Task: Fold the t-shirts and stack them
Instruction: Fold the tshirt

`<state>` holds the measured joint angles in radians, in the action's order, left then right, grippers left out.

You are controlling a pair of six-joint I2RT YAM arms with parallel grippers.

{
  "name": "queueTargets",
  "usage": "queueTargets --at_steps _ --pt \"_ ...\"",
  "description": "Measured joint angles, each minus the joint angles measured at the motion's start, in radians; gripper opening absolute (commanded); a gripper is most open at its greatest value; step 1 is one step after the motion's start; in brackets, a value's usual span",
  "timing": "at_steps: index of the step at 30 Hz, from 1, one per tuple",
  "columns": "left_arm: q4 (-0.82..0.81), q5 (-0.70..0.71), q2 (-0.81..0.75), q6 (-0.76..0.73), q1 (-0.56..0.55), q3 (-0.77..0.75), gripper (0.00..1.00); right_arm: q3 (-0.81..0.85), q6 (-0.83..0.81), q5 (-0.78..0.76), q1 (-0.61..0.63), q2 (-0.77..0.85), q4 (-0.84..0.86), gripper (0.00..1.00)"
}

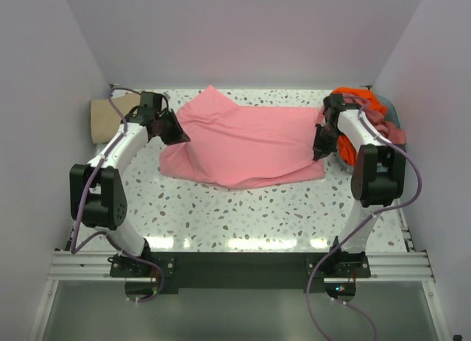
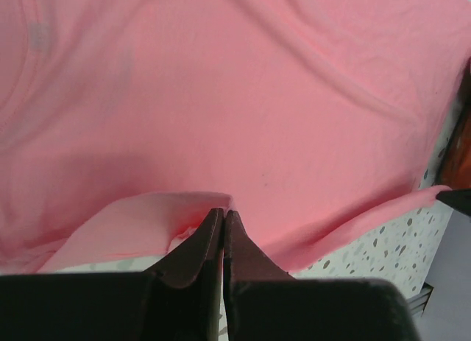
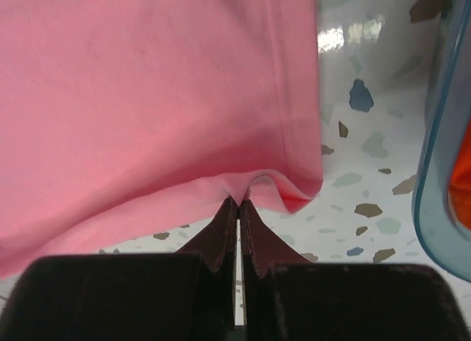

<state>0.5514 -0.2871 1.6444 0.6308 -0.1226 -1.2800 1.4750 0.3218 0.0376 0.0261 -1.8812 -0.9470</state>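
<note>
At the near edge of the tabletop (image 1: 243, 217) the two arm bases are bolted side by side. Both arms reach forward to mid-depth. There the pink shirt (image 1: 250, 146) lies spread and rumpled on the tabletop, its long axis running left to right between the arms.

Left tool (image 2: 223, 212): fingers pressed together, pinching a small fold at the shirt's left edge. The bulk of the cloth lies to the right of this tool and beyond it.

Right tool (image 3: 239, 202): fingers pressed together, pinching a raised fold beside the stitched hem at the shirt's right edge. The cloth lies to the left of this tool.

Each arm is nearest its own end, so the shirt is held at both ends of its long axis. Judgement: the coming move requires both tools to travel together. Unequal travel would skew the fold or pull cloth out of one pinch.

Farther back on the right, just beside the right tool, a blue basket (image 3: 434, 171) holds an orange shirt (image 1: 358, 99) and a dusty pink shirt (image 1: 390, 131), both heaped and unfolded. At the far left a tan shirt (image 1: 107, 120) lies behind the left arm, apart from the pink shirt. It appears to be a compact folded rectangle.
</note>
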Motion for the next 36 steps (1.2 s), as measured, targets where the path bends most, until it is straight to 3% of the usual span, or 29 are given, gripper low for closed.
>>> queueTargets --at_steps 15,36 --pt "-0.019 -0.025 0.191 -0.026 0.055 -0.198 0.0 0.217 -0.02 -0.002 0.0 -0.156 -0.046 0.0" --pt "-0.01 -0.046 0.229 -0.049 0.098 -0.257 0.0 0.241 -0.027 -0.045 -0.019 -0.16 -0.066 0.0"
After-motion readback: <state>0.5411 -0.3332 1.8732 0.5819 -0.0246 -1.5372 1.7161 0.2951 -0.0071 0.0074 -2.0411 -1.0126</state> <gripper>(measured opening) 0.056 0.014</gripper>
